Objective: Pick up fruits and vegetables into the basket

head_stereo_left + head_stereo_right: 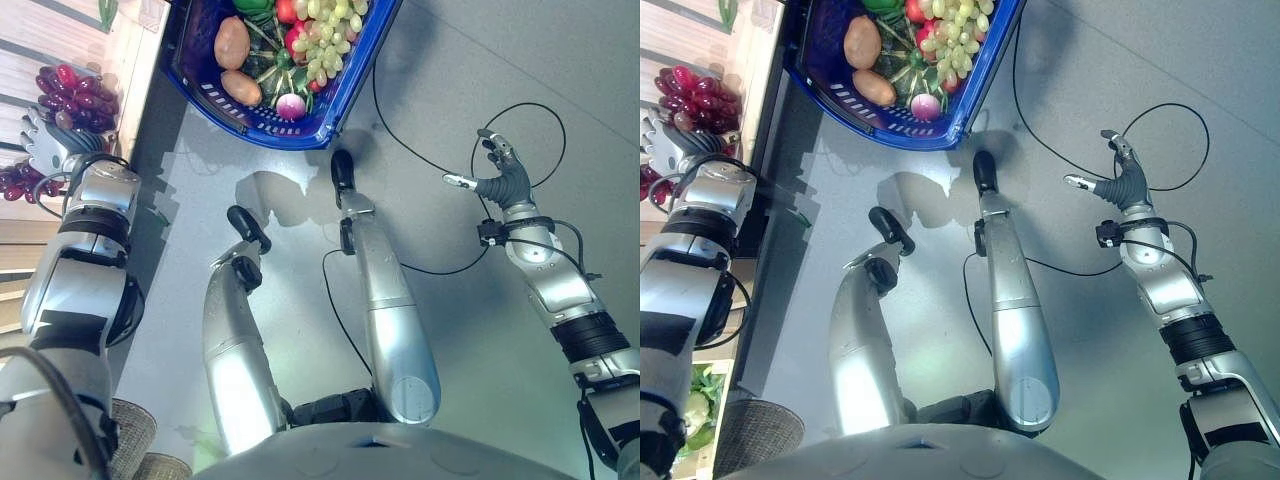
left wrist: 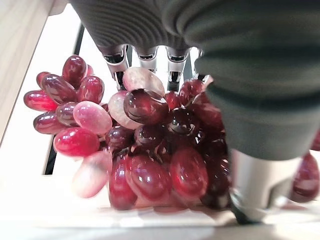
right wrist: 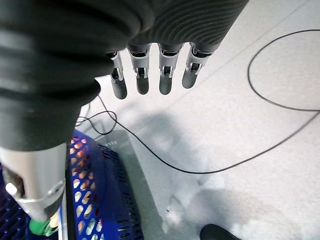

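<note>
Risk: I judge the red grapes (image 2: 145, 145) could tear or slip from my left hand (image 1: 45, 140) if the fingers close on loose berries, not the stem.
Red grapes: on the pale slatted shelf (image 1: 25, 70), well left of the blue basket (image 1: 345, 95), beside the left hand.
Left hand: fingers reach beside the bunch; they are open, not gripping.
Right hand (image 1: 500, 170): over the floor right of the basket, fingers straight, empty.
Basket: already holds green grapes (image 1: 330, 35) and potatoes (image 1: 232, 42).
</note>
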`<state>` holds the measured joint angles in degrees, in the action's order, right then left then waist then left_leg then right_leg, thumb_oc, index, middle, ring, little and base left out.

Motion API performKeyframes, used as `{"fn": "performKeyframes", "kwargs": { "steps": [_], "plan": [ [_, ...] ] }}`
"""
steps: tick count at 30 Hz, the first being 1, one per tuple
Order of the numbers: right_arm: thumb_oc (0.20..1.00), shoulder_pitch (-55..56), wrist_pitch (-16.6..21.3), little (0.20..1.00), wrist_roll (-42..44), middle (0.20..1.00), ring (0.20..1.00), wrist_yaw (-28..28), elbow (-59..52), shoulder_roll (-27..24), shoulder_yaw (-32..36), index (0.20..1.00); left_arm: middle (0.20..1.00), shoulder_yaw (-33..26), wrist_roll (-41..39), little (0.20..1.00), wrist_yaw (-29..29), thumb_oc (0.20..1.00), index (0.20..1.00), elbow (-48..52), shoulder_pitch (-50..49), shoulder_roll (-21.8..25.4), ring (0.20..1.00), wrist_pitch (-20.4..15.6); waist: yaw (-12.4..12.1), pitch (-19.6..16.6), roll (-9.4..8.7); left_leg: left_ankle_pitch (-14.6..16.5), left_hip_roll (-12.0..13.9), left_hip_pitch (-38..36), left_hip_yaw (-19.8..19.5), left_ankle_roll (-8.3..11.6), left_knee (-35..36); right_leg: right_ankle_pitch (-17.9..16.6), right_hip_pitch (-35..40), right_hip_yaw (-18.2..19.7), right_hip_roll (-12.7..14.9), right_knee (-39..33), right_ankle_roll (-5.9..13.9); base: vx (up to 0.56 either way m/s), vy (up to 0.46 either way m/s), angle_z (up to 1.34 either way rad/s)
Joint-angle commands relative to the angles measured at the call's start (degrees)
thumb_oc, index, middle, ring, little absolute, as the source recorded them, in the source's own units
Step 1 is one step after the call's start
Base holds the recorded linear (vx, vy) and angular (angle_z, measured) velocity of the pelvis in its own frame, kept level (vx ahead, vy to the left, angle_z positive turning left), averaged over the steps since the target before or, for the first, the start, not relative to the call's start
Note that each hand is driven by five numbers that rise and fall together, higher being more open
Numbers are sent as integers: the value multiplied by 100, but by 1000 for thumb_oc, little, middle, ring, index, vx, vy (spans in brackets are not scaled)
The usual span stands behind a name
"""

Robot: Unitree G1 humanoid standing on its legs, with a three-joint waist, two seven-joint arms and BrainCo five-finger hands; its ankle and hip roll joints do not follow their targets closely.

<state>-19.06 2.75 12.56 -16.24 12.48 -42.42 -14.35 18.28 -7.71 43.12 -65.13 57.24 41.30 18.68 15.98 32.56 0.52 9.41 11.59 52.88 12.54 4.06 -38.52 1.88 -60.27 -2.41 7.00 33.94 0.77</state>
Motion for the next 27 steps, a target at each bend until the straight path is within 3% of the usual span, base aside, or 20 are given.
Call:
{"fn": "performKeyframes", "kwargs": {
  "steps": [1,8,16,18,27],
  "plan": [
    [1000,140,256,1000,210,1000,1000,-136,-137,-72,-7,1000,1000,185,347,1000,-62,1000,1000,-251,-167,275,1000,123,-14,-277,-302,253,-92,243,-176,5,-21,377,48,152,-42,22,347,0,0,0],
    [1000,169,358,1000,395,1000,1000,-103,-149,-79,39,1000,1000,490,876,1000,-500,1000,1000,-405,-103,287,1000,579,52,-277,-274,237,-80,270,-99,21,6,345,-14,181,-52,-18,347,0,0,0],
    [1000,247,440,1000,310,1000,1000,-104,-135,-45,86,1000,1000,440,510,1000,-620,1000,1000,-490,-144,245,1000,370,85,-277,-232,231,-72,338,-72,27,-9,358,-110,219,-52,18,335,-4,7,-5],
    [1000,271,458,1000,283,1000,1000,-116,-141,-20,82,1000,200,421,520,200,-695,200,200,-494,-169,228,200,246,87,-277,-226,233,-78,377,-84,30,-27,369,-149,230,-67,49,331,0,0,0],
    [1000,287,423,1000,192,1000,1000,-140,-201,30,112,1000,200,354,260,200,-932,200,200,-422,-343,92,200,129,79,-277,-199,204,-71,371,-76,50,13,369,-159,228,-66,42,330,-1,-1,0]
  ]
}}
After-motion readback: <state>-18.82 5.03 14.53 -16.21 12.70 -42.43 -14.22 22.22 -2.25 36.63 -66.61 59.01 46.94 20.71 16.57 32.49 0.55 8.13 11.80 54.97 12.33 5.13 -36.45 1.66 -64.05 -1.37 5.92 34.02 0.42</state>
